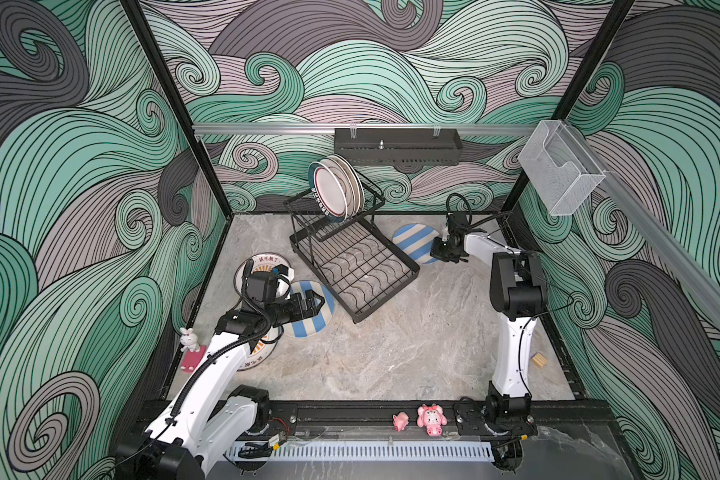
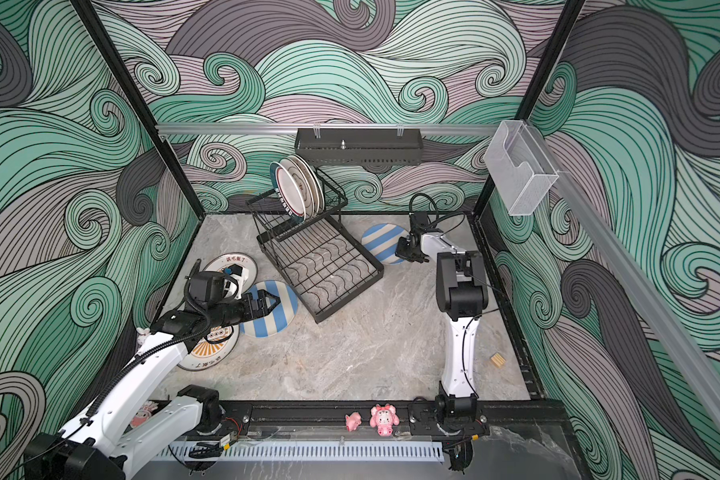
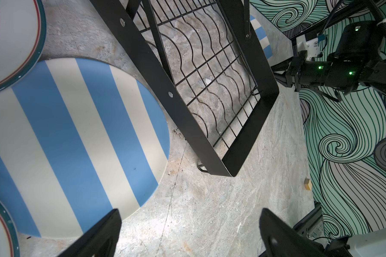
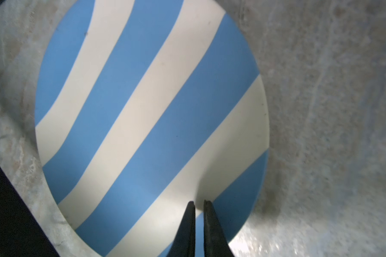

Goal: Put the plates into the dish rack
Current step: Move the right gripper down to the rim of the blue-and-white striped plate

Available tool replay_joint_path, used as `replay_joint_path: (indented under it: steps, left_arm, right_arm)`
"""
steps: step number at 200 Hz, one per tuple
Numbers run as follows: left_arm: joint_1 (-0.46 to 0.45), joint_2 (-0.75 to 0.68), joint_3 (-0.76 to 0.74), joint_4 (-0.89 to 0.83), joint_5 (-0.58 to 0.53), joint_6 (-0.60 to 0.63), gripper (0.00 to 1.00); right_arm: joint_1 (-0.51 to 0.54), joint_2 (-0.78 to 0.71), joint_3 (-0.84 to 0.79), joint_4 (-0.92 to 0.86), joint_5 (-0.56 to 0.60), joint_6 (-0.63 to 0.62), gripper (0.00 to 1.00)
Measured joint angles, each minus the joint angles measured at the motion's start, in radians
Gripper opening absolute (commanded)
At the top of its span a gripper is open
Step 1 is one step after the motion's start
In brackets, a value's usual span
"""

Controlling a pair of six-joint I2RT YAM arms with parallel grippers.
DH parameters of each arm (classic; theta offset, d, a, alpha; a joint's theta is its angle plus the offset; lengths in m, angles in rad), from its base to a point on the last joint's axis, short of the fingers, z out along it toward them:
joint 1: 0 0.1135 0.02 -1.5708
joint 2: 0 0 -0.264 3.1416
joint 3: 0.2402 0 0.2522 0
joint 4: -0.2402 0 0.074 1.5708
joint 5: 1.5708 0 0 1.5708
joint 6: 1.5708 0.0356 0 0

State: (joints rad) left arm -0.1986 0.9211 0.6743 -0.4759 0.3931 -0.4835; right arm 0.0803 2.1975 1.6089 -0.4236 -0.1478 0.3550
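Two striped plates (image 1: 308, 328) (image 1: 412, 243), one dish rack (image 1: 387, 294), two arms (image 1: 221, 365) (image 1: 510, 349)

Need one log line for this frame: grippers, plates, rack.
left gripper: open, at edge of near striped plate | right gripper: nearly shut, over far striped plate | dish rack: plates upright in upper basket

A marble tabletop (image 1: 391, 353) is lying between walls (image 1: 391, 62) that are showing green and grey waves. A black shelf (image 1: 398, 145) is hanging from a rail (image 1: 267, 128) on the far wall. A mesh box (image 1: 558, 174) is hanging on the right wall. At the left edge a white bunny (image 1: 188, 338) is standing on a pink stand (image 1: 192, 359). Two pink pigs, a small one (image 1: 400, 420) and a big one (image 1: 432, 419), are sitting side by side on the near frame, with a white slotted duct (image 1: 371, 451) running nearer still. A wooden block (image 1: 538, 360) is lying near the right edge.
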Motion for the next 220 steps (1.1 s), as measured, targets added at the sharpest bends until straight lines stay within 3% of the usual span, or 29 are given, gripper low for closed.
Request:
replay_joint_path:
  steps: [102, 130, 175, 220]
  left_arm:
    - [0.000, -0.003, 0.000, 0.000, 0.005, 0.000, 0.98]
    - [0.000, -0.003, 0.000, 0.000, 0.012, 0.000, 0.99]
    - [0.000, -0.003, 0.000, 0.001, 0.016, 0.000, 0.98]
    - [0.000, -0.003, 0.000, 0.001, 0.016, 0.000, 0.98]
  right_arm:
    - [-0.001, -0.275, -0.343, 0.014, 0.002, 0.005, 0.11]
    - [-0.001, -0.335, -0.408, 0.019, 0.006, 0.013, 0.17]
    - [-0.001, -0.329, -0.319, 0.024, 0.007, 0.017, 0.17]
    - [-0.001, -0.141, -0.045, 0.042, -0.024, 0.028, 0.06]
